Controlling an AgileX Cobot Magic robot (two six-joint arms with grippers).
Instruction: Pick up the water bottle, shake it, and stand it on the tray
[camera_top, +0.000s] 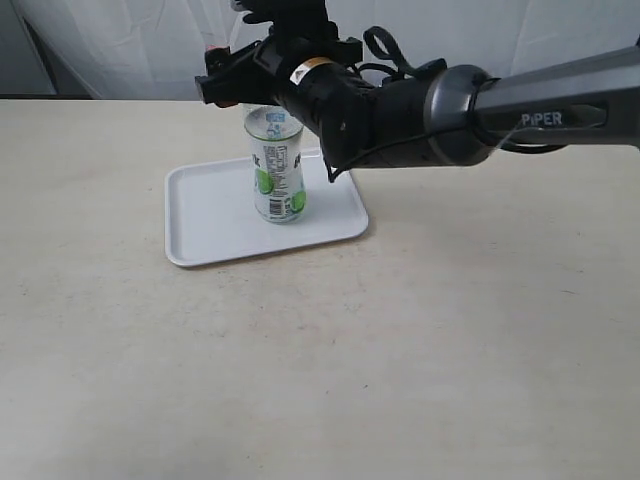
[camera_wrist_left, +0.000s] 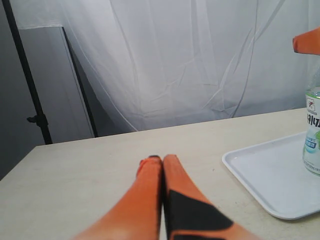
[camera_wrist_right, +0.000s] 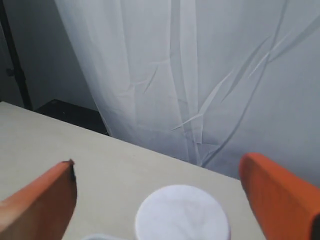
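Note:
The water bottle, clear with a white-and-green label, stands upright on the white tray. My right gripper hovers just over its top, reaching in from the right on a dark arm. In the right wrist view the gripper is open, its orange fingers wide apart on either side of the white cap and not touching it. My left gripper is shut on nothing, high over the bare table, to one side of the tray and the bottle.
A white curtain hangs behind the beige table. A dark stand rises beyond the table's far edge in the left wrist view. One orange finger of the right gripper shows above the bottle there.

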